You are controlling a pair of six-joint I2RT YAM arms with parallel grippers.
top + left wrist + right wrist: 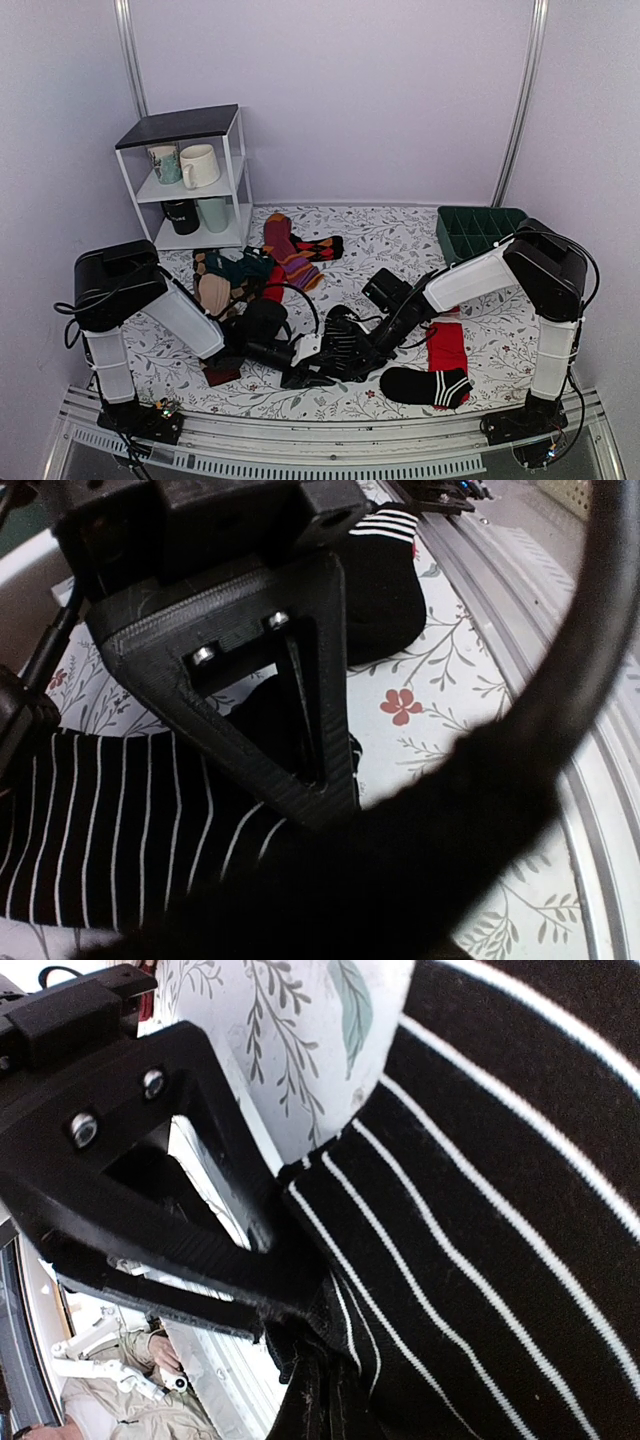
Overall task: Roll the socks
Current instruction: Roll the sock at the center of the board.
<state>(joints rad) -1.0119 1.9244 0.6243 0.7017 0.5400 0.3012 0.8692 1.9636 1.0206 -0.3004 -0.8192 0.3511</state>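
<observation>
The black sock with thin white stripes (340, 342) lies bunched on the flowered cloth at the front centre, between my two grippers. My left gripper (305, 368) reaches it from the left. In the left wrist view one finger (300, 710) presses onto the striped sock (110, 830), and a dark blurred shape hides the other finger. My right gripper (360, 352) comes in from the right. In the right wrist view it (290, 1305) is shut on a folded edge of the striped sock (500, 1210).
A plain red sock (446, 346) and a black sock with a white-striped end (425, 385) lie at the front right. A pile of coloured socks (270, 260) lies behind. A white shelf with mugs (190, 180) stands back left, a green tray (478, 230) back right.
</observation>
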